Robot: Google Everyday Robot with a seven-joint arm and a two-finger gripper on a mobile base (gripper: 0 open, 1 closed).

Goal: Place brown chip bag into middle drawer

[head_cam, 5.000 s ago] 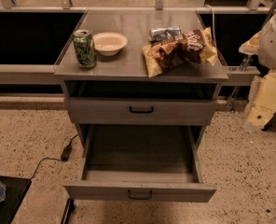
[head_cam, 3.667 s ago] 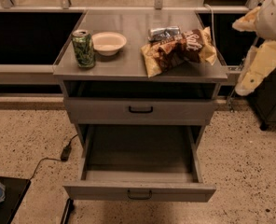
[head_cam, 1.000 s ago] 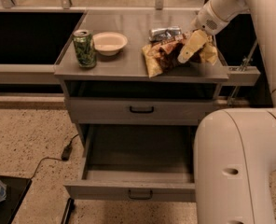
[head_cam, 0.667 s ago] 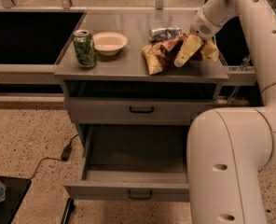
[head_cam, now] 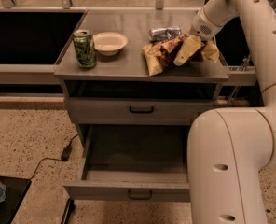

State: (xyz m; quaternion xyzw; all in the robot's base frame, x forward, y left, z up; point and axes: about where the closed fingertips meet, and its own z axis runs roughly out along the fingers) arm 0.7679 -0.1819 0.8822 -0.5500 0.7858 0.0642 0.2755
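Observation:
The brown chip bag lies on the right part of the grey cabinet top, dark brown with yellow-tan edges. My gripper hangs from the white arm at the upper right and is down over the bag's right half, its cream fingers against the bag. The middle drawer stands pulled out low in front, showing its dark inner tray, with a small curved handle on its front panel. My white arm's large lower segment covers the drawer's right side.
A green can and a white bowl stand on the left of the top. A silver can lies behind the bag. A shut drawer front with a black handle sits above the open drawer. A black cable lies on the floor.
The arm has swung in from the right and come down onto the chip bag. In the last second the gripper slid a little further over the bag. The bag stays on the top.

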